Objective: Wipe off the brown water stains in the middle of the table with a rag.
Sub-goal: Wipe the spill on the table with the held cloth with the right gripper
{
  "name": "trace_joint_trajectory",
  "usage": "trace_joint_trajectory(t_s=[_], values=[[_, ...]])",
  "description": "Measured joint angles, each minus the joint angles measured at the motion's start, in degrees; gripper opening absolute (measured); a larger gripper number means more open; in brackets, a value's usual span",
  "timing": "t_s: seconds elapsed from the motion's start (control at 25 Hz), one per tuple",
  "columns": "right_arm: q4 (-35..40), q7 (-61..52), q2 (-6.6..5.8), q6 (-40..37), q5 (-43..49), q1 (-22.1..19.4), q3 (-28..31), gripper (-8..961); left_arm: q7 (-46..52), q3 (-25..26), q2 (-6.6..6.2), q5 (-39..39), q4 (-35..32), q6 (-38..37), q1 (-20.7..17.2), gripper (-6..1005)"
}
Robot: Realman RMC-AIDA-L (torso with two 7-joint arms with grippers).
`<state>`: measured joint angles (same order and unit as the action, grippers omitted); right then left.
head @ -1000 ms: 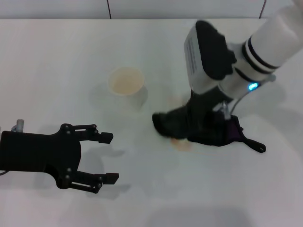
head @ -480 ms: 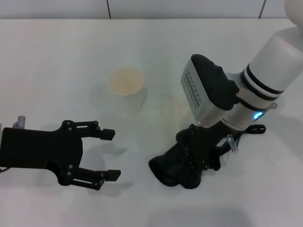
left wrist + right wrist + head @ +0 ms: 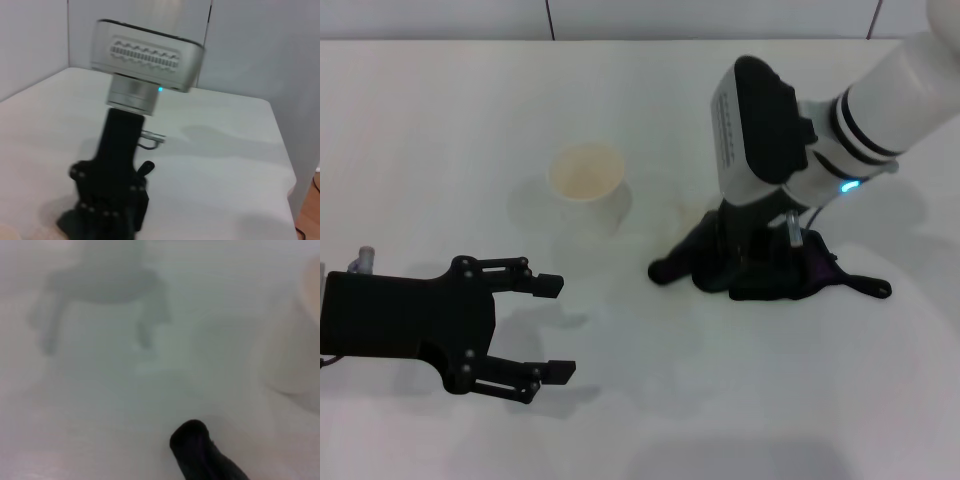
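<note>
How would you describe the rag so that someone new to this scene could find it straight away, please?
Start with the white table and find the paper cup near its middle. To the right of the cup, the right gripper presses down on a dark cloth, the rag. It is the only soft, crumpled black thing there, with a small loop at its far right end.

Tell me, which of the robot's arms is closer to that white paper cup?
The right. Its gripper presses the rag on the table just beside the cup; the left gripper hovers farther off, nearer the robot.
</note>
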<state>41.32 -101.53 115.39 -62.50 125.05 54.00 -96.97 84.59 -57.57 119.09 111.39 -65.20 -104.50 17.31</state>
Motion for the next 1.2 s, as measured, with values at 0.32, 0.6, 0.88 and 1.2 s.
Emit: trace_joint_trajectory(t_s=[0.32,0.6,0.88,1.2], values=[[-5.23,-0.05,0.00,8.93,1.31,2.81,2.32,18,-0.11,0.00,0.00,-0.08,0.13,0.06,0.23,887],[-4.87,-0.20,0.31,7.48,1.27,2.90,2.76,17,-0.20,0.22,0.00,-0.15,0.34,0.10,0.59,887],[4.02,0.89,0.80,-8.79,-1.25,-0.48,-0.26,17,-0.25,0.35,0.00,-0.22,0.34,0.11,0.72,887],[5.17,1.10,0.80,-14.85,-7.86,-1.08,-6.76,17,-0.48,0.14,0.00,-0.22,0.34,0.21,0.88,887]])
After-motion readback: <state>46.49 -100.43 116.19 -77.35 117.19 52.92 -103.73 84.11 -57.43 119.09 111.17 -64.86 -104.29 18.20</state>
